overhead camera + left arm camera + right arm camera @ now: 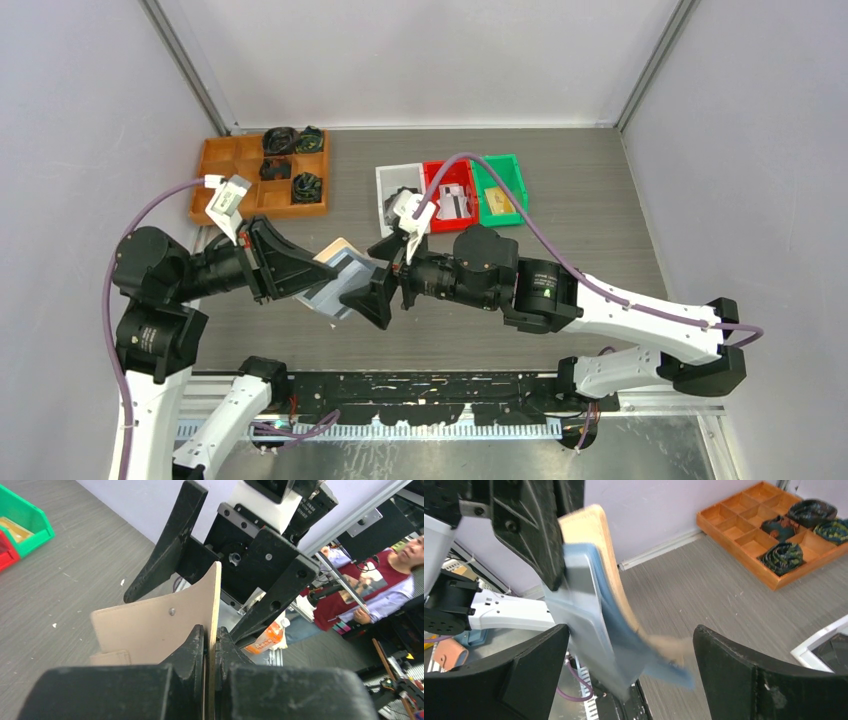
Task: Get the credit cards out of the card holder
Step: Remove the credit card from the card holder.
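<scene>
Jaws of the left gripper (210, 639) are pinched tight on the tan edge of the card holder (150, 622). The holder hangs in the air above the near middle of the table (640, 200), opened toward the other arm. Its pale blue pockets face the right gripper (631, 647), whose jaws are spread wide, one finger on either side of the holder, gripping nothing. A pale grey sheet (581, 605) stands at the pocket side, but it is blurred, and I cannot tell whether it is a card or a pocket panel. The step in hand, as I judge it, is the pinch on a card. To do it well, the right fingers should narrow over the free card edge alone, clear of the blue pocket lip. They should then close and draw in line with the pocket against a firm left grip, or the whole holder may twist. Along the far edge, a wooden tray (290, 212) of dark bundles sits at the left corner. Next come a white bin (385, 180), a red bin (432, 170) holding what look like credit cards (458, 200), and a green bin (510, 175). The table is grey and wood-grained, with pale walls on three sides. The left wrist view shows a person (395, 575) in a red top beyond the near edge.
</scene>
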Controlling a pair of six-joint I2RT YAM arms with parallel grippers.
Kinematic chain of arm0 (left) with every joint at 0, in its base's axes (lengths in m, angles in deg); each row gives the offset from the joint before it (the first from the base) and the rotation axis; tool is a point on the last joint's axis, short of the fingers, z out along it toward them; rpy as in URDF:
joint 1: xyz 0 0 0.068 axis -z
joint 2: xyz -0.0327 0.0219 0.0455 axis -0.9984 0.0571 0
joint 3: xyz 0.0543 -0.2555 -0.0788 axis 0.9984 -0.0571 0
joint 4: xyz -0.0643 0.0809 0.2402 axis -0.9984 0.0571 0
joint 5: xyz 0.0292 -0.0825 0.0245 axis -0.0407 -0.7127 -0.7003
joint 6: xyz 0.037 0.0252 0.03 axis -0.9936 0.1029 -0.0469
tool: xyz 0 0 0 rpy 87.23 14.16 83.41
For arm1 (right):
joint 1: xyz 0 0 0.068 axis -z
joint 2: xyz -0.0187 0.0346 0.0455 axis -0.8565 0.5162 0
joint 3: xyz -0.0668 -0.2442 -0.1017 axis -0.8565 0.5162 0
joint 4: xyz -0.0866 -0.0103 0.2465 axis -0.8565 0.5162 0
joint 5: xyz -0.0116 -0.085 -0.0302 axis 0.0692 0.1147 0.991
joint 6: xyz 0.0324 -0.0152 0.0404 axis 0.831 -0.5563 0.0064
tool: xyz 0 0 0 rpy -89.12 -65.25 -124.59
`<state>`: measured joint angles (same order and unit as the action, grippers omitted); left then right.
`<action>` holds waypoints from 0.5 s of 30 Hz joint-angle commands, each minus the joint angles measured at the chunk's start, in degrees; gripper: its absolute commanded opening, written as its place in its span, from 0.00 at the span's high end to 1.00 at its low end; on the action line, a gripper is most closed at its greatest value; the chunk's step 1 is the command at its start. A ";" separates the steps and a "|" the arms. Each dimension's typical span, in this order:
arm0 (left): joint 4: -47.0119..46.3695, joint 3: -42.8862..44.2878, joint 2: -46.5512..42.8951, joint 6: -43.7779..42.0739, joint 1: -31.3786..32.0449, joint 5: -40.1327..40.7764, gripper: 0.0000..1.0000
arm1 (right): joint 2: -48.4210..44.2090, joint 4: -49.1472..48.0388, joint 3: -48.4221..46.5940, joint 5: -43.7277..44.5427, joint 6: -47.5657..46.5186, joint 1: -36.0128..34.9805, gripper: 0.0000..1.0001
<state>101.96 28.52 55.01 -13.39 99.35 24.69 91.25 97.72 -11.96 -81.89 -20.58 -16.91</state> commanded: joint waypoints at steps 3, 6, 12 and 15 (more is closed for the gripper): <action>-2.32 1.07 1.06 4.08 0.45 -7.30 1.00 | 0.38 -7.13 -5.21 0.36 -5.52 0.08 0.03; -3.11 1.12 1.12 4.86 0.39 -7.93 1.00 | 1.16 -6.06 -6.67 -4.26 -6.01 0.07 0.18; -3.58 1.71 1.16 5.13 0.39 -8.00 1.00 | 2.28 -2.61 -7.89 -19.06 -4.27 0.07 0.48; -3.93 2.09 1.19 5.67 0.40 -7.98 1.00 | 2.13 -0.68 -7.47 -21.44 -3.09 0.07 0.67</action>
<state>101.92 28.52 56.36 -9.35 99.53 17.96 93.41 96.04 -17.66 -95.53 -24.93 -17.00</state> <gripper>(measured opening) 0.045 0.446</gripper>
